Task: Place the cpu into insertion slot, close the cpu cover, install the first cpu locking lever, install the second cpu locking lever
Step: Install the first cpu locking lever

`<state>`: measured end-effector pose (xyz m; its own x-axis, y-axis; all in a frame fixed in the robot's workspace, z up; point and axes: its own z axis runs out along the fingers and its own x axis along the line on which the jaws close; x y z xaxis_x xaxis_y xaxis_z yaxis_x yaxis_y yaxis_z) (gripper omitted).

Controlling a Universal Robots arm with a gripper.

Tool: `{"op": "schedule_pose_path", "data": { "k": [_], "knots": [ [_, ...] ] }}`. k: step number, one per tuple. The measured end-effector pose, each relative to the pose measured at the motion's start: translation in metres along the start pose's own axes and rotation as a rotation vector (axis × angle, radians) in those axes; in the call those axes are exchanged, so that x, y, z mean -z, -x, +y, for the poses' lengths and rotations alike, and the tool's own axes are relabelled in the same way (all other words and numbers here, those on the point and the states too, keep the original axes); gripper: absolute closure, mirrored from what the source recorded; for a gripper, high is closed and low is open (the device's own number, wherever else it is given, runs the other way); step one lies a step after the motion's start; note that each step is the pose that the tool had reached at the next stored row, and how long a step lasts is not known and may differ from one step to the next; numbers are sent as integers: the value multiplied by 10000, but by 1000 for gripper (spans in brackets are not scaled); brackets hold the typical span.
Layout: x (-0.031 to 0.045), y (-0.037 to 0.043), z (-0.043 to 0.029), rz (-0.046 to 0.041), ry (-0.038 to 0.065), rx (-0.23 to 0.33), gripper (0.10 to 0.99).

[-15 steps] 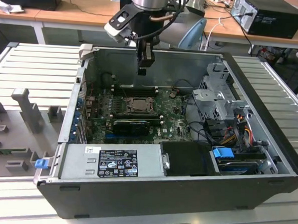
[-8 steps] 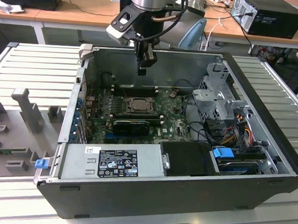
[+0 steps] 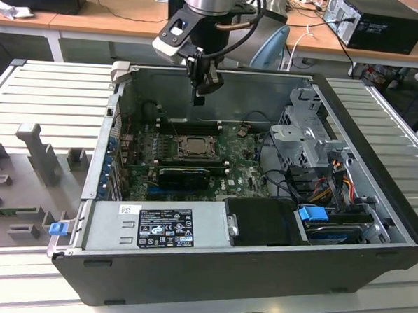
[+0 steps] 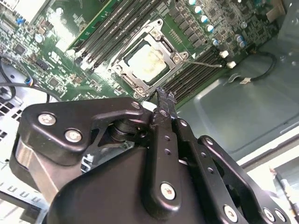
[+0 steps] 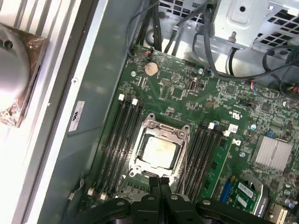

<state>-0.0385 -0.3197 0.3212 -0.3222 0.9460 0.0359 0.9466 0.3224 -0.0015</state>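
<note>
Hovering above the green motherboard (image 5: 187, 93), the gripper (image 5: 159, 183) was closed and empty, while the pale cpu (image 5: 159, 150) sat below it, framed by the lowered cpu cover (image 5: 164, 126).

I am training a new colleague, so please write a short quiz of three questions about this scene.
1. True or false: the tool holds the cpu.
2. The cpu cover is: A. down around the cpu; B. standing upright; C. outside the case.
3. Fill in: the tool is ___ (open or shut).
Key: 1 false; 2 A; 3 shut.
</note>
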Motion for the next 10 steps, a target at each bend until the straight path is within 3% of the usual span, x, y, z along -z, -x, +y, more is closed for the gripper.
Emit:
{"op": "schedule_pose_path", "data": {
  "k": [10],
  "knots": [
    [0, 0, 0, -2, -48, 1341, 980]
  ]
}}
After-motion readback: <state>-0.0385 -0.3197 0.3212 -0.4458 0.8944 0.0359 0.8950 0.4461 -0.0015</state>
